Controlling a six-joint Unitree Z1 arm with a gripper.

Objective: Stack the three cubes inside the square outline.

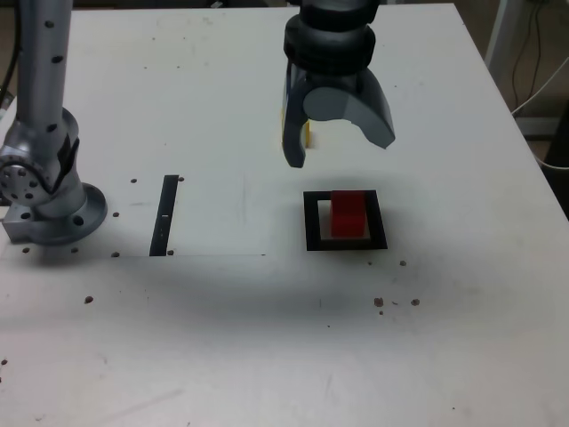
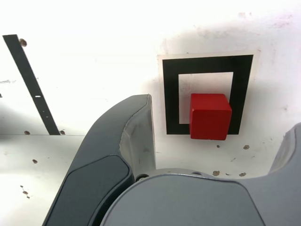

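Above the thick black square outline (image 1: 310, 222) we hang our grey gripper (image 1: 336, 145), jaws wide, holding nothing | small matte red cube (image 1: 348, 214) sits inside, apparently as stack base | yellow cube (image 1: 306, 133) peeks behind.

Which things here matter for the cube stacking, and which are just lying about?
For the job:
- red cube, sitting in the square outline
- yellow cube, mostly hidden behind the gripper
- gripper, open, above the table

Just there:
- narrow black strip
- dark specks on the table

No green cube in view.
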